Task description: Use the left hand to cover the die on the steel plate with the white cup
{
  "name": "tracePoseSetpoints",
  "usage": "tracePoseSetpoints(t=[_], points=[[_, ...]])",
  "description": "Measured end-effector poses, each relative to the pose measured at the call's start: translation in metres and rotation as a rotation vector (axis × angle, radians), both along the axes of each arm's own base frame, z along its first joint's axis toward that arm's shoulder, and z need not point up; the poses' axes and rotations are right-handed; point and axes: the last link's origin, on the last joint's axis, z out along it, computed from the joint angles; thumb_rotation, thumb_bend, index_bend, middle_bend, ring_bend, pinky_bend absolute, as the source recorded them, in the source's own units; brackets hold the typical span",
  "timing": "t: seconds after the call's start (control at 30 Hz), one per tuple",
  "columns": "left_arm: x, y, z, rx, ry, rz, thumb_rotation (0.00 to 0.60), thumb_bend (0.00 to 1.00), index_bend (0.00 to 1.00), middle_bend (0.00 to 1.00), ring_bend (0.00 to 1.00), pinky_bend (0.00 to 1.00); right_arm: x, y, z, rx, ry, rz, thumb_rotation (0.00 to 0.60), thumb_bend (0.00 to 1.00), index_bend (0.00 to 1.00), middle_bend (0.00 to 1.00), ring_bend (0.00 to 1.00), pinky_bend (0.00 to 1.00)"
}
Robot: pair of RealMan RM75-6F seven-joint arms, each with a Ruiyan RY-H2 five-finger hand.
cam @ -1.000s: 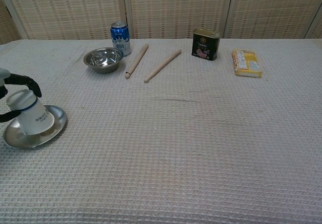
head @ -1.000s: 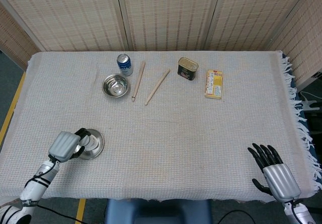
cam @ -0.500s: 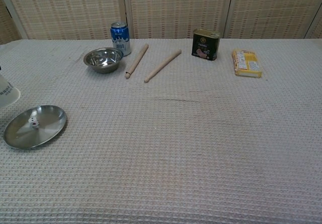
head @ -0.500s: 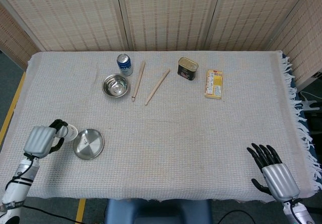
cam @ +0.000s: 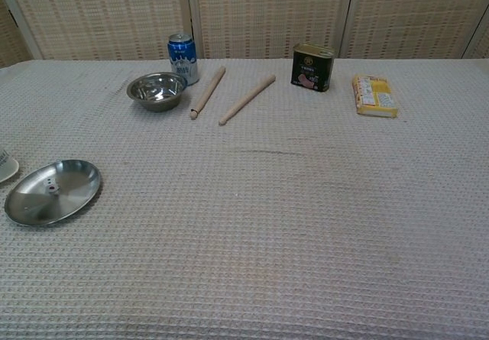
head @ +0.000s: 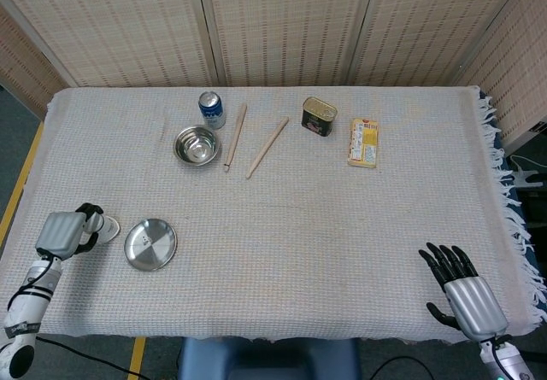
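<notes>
The steel plate lies near the front left of the table. A small white die sits uncovered on it. My left hand is left of the plate and grips the white cup, which is upside down with its mouth toward the table. In the chest view only the cup's rim shows at the left edge. My right hand hovers at the front right corner with its fingers spread, holding nothing.
At the back stand a blue can, a steel bowl, two wooden sticks, a dark tin and a yellow box. The table's left edge is close to my left hand.
My left hand has carried the cup leftward off the plate, uncovering the die. The right hand has not moved.
</notes>
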Motion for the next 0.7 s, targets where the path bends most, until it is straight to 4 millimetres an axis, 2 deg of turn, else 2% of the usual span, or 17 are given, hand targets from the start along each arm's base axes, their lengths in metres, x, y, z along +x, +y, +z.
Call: tracePoseSetpoints(t=[0.2, 0.3, 0.37, 0.4, 0.47, 0.53, 0.7], points=[[0.005, -0.002, -0.007, -0.037, 0.005, -0.007, 0.600, 0.40, 0.20, 0.41, 0.66, 0.90, 0.000, 0.001, 0.000, 0.003, 0.000, 0.001, 0.600, 0.14, 0.00, 0.00, 0.00, 0.00], [0.008, -0.004, -0.006, -0.036, -0.008, -0.012, 0.600, 0.38, 0.07, 0.23, 0.56, 0.84, 0.000, 0.001, 0.000, 0.004, 0.001, 0.001, 0.600, 0.14, 0.00, 0.00, 0.00, 0.00], [0.008, -0.006, -0.006, -0.046, -0.011, -0.002, 0.600, 0.37, 0.01, 0.07, 0.36, 0.70, 0.000, 0.001, 0.000, 0.007, 0.001, 0.002, 0.600, 0.14, 0.00, 0.00, 0.00, 0.00], [0.008, -0.006, -0.005, -0.049, -0.008, 0.002, 0.600, 0.36, 0.00, 0.02, 0.24, 0.62, 0.001, 0.001, 0.000, 0.006, 0.001, 0.002, 0.600, 0.14, 0.00, 0.00, 0.00, 0.00], [0.009, -0.008, -0.004, -0.043, -0.003, 0.000, 0.600, 0.35, 0.00, 0.00, 0.07, 0.49, 0.001, 0.001, 0.000, 0.004, 0.002, 0.003, 0.600, 0.14, 0.00, 0.00, 0.00, 0.00], [0.012, -0.011, -0.003, -0.032, -0.015, -0.010, 0.600, 0.34, 0.00, 0.00, 0.01, 0.40, 0.001, 0.002, 0.000, 0.002, 0.003, 0.004, 0.600, 0.14, 0.00, 0.00, 0.00, 0.00], [0.020, -0.021, -0.001, -0.035, -0.054, -0.049, 0.600, 0.32, 0.00, 0.00, 0.00, 0.35, 0.001, 0.003, -0.002, 0.018, 0.012, -0.005, 0.600, 0.15, 0.00, 0.00, 0.00, 0.00]])
